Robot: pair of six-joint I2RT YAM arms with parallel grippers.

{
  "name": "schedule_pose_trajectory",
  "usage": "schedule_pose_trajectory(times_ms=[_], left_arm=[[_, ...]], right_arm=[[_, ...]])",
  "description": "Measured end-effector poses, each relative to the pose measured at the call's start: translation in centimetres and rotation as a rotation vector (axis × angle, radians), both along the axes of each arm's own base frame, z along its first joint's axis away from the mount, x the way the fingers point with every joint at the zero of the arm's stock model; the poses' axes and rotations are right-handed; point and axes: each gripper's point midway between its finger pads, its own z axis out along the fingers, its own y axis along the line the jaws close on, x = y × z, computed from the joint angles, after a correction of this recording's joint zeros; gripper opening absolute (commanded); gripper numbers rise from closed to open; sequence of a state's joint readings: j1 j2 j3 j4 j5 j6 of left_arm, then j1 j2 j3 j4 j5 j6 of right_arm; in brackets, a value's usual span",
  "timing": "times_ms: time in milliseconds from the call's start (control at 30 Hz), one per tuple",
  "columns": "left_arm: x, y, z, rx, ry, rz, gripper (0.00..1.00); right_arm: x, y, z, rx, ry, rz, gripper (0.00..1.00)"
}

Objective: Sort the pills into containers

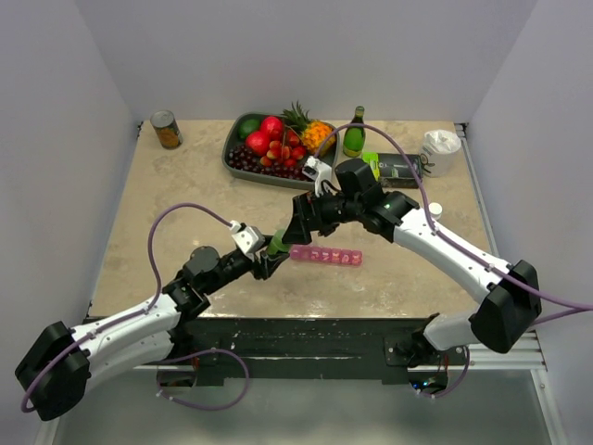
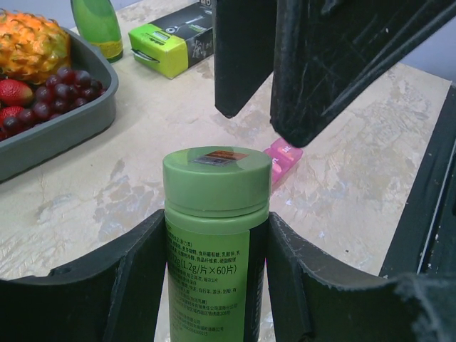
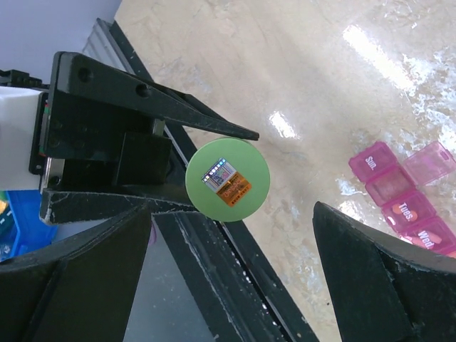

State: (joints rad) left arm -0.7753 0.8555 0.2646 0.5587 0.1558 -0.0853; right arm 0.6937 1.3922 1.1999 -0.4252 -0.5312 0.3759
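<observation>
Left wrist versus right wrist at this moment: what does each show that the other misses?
Only the left wrist shows the green bottle's printed label, the fruit tray and a green box. Only the right wrist shows the pill organizer's day lettering and one lid flipped open. Both show the bottle's cap, the bottle clamped in the left gripper, and the pink organizer on the marble table.

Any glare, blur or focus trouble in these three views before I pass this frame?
Right wrist view: bright glare patches on the table, though the lettering on the pill organizer is readable. Left wrist view: the green bottle is sharp, the fruit tray behind it slightly soft. Top view: even light, faint shadows, no blur.
</observation>
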Motion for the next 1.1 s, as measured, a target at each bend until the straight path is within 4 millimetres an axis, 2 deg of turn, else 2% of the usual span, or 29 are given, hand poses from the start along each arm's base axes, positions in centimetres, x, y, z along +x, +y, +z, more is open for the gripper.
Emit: schedule_pose_trajectory(times_ms=[267, 533, 600, 700, 800, 833, 900, 933, 1100], left_arm=[[0.7, -0.3, 0.5, 0.01, -0.006, 0.011, 0.0], [0.7, -0.6, 0.5, 0.024, -0.013, -0.004, 0.0], [0.6, -0.8, 0.5, 0.022, -0.014, -0.014, 0.0], [0.5, -0.9, 0.6, 0.022, -0.014, -0.024, 0.0], [0.4, -1.0, 0.7, 0.021, -0.015, -0.033, 0.0], [0.3, -1.0, 0.7, 0.021, -0.014, -0.036, 0.0], [0.3, -1.0, 0.8, 0.021, -0.017, -0.037, 0.0], [0.2, -1.0, 0.8, 0.021, -0.02, -0.04, 0.0], [-0.6, -1.1, 1.1, 0.042, -0.054, -0.091, 0.0]], right_arm=[[-0.5, 1.0, -1.4, -0.037, 0.024, -0.002, 0.98], [-0.4, 1.8, -2.5, -0.063, 0.035, -0.002, 0.9], [-0.4, 1.8, -2.7, -0.067, 0.036, -0.002, 0.84], [-0.4, 1.9, -2.6, -0.065, 0.026, 0.006, 0.69], [-0.3, 2.2, -2.3, -0.052, 0.004, 0.025, 0.49], [-0.3, 2.2, -2.2, -0.047, -0.004, 0.037, 0.35], [-0.4, 2.3, -2.1, -0.044, -0.018, 0.056, 0.24], [-0.5, 2.3, -2.0, -0.04, -0.025, 0.07, 0.15], [-1.6, 2.3, -1.8, -0.013, -0.103, 0.232, 0.02]])
